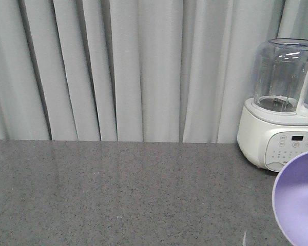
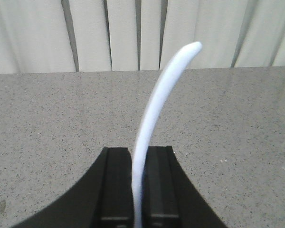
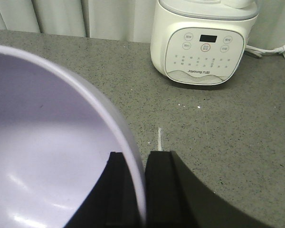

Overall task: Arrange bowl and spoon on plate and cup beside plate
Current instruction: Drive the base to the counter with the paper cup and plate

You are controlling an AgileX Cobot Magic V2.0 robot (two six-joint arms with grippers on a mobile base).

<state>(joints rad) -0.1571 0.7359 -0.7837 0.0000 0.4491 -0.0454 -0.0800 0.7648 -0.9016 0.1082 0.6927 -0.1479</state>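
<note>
In the left wrist view my left gripper point(image 2: 137, 153) is shut on the spoon point(image 2: 159, 99), whose pale blue curved handle rises up and to the right from between the black fingers above the grey counter. My right gripper point(image 3: 137, 154) is shut on the rim of the lavender bowl point(image 3: 42, 156), one finger inside the bowl and one outside. The bowl point(image 1: 300, 200) shows tilted at the lower right edge of the front view. The plate and the cup are out of view.
A white baby-food maker point(image 1: 282, 110) with a clear jug stands at the back right of the speckled grey counter point(image 1: 118, 189); in the right wrist view this appliance point(image 3: 202, 45) sits just beyond the bowl, its plug lead point(image 3: 270, 50) trailing right. Grey curtains point(image 1: 118, 66) hang behind.
</note>
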